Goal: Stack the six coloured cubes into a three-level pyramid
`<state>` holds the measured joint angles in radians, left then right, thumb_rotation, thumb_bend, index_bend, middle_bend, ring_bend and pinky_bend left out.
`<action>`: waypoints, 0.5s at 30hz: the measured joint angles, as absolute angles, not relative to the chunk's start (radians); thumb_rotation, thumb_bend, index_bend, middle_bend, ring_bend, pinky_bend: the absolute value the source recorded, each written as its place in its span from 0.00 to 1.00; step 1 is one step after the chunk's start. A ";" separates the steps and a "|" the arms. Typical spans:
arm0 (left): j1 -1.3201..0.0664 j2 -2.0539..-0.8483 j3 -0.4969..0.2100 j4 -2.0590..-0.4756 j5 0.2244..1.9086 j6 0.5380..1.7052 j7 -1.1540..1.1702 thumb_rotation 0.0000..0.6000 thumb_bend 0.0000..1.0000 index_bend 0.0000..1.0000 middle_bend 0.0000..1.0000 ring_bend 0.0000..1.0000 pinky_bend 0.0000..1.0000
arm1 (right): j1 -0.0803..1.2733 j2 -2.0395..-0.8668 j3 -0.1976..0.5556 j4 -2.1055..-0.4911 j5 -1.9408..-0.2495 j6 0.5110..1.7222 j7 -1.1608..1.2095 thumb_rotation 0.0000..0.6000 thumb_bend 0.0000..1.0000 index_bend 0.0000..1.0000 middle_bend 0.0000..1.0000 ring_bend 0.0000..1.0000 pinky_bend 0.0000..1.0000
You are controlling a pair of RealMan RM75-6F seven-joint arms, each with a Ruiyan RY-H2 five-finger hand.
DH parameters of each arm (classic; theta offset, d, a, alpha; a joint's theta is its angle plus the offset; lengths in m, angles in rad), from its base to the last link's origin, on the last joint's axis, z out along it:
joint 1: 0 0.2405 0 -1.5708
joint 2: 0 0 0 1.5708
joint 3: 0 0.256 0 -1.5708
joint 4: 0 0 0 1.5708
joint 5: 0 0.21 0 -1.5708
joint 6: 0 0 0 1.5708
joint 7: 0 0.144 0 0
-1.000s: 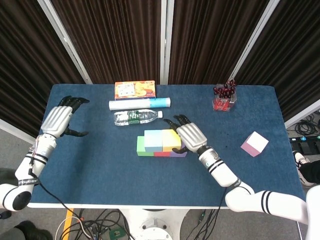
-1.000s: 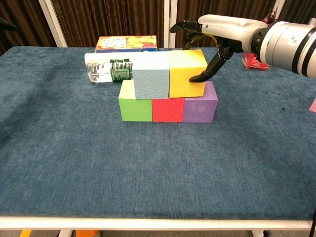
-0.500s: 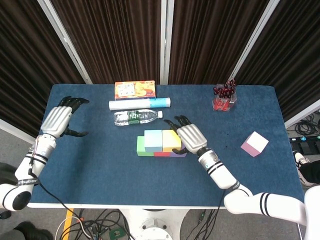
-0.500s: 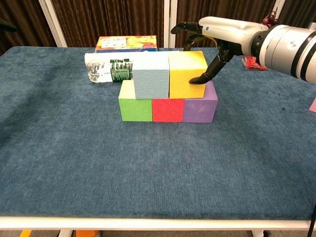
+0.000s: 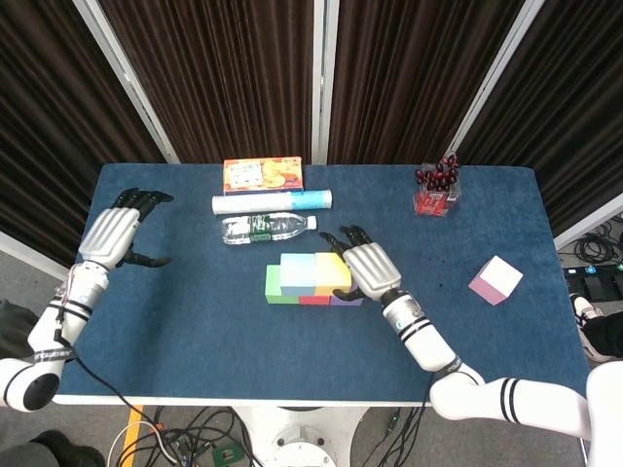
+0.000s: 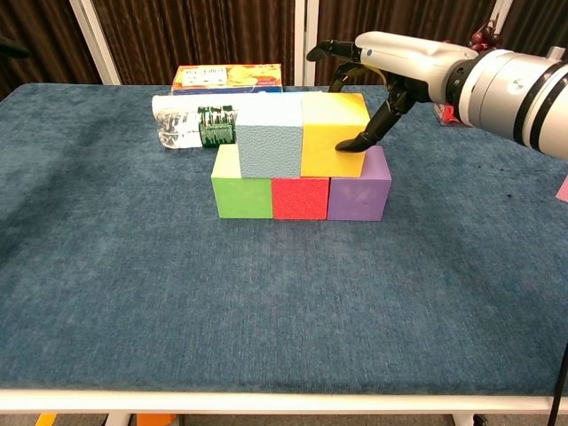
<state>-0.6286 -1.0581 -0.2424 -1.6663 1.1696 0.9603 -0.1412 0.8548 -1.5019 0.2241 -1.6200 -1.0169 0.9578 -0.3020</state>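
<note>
Blue table (image 5: 195, 311) mid | right hand (image 5: 367, 269) fingers open at yellow cube (image 6: 333, 135) | left hand (image 5: 115, 232) apart, idle | risk: pull-away drags yellow, nudges light-blue cube (image 6: 270, 138), row shifts | pink cube (image 5: 495, 280) unplaced near right edge

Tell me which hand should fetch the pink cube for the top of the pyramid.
The right hand, probably. The pink cube lies alone on the table's right side, well nearer that hand, which is at the yellow cube on the second level. The left hand is at the far left edge, beyond the stack.
</note>
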 measured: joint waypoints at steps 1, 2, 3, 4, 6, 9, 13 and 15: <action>-0.628 -1.058 -0.242 -1.666 1.170 0.960 -0.142 1.00 0.09 0.17 0.13 0.08 0.04 | 0.855 -1.503 0.224 -1.621 -1.015 0.959 -0.303 1.00 0.10 0.00 0.31 0.02 0.00; -0.628 -1.059 -0.242 -1.664 1.170 0.961 -0.143 1.00 0.09 0.17 0.13 0.08 0.04 | 0.855 -1.505 0.225 -1.623 -1.014 0.959 -0.305 1.00 0.10 0.00 0.31 0.02 0.00; -0.628 -1.059 -0.242 -1.664 1.171 0.961 -0.144 1.00 0.09 0.17 0.13 0.08 0.04 | 0.855 -1.505 0.225 -1.624 -1.013 0.959 -0.307 1.00 0.10 0.00 0.31 0.02 0.00; -0.628 -1.059 -0.242 -1.664 1.171 0.960 -0.144 1.00 0.09 0.17 0.13 0.08 0.04 | 0.855 -1.505 0.225 -1.625 -1.012 0.960 -0.309 1.00 0.10 0.00 0.31 0.02 0.00; -0.627 -1.059 -0.242 -1.662 1.172 0.960 -0.146 1.00 0.09 0.17 0.13 0.08 0.04 | 0.855 -1.505 0.225 -1.628 -1.010 0.963 -0.314 1.00 0.10 0.00 0.31 0.02 0.00; -0.627 -1.060 -0.241 -1.659 1.174 0.959 -0.149 1.00 0.09 0.17 0.13 0.08 0.04 | 0.854 -1.503 0.225 -1.630 -1.007 0.965 -0.318 1.00 0.10 0.00 0.31 0.02 0.00; -0.628 -1.061 -0.242 -1.658 1.175 0.958 -0.152 1.00 0.09 0.17 0.13 0.08 0.04 | 0.852 -1.500 0.225 -1.634 -1.006 0.965 -0.319 1.00 0.10 0.00 0.31 0.02 0.00; -0.628 -1.062 -0.242 -1.657 1.175 0.957 -0.152 1.00 0.09 0.17 0.13 0.08 0.04 | 0.852 -1.498 0.225 -1.635 -1.008 0.963 -0.318 1.00 0.10 0.00 0.31 0.02 0.00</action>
<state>-0.6284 -1.0621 -0.2418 -1.6570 1.1752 0.9573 -0.1518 0.8523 -1.4984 0.2246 -1.6355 -1.0078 0.9630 -0.3177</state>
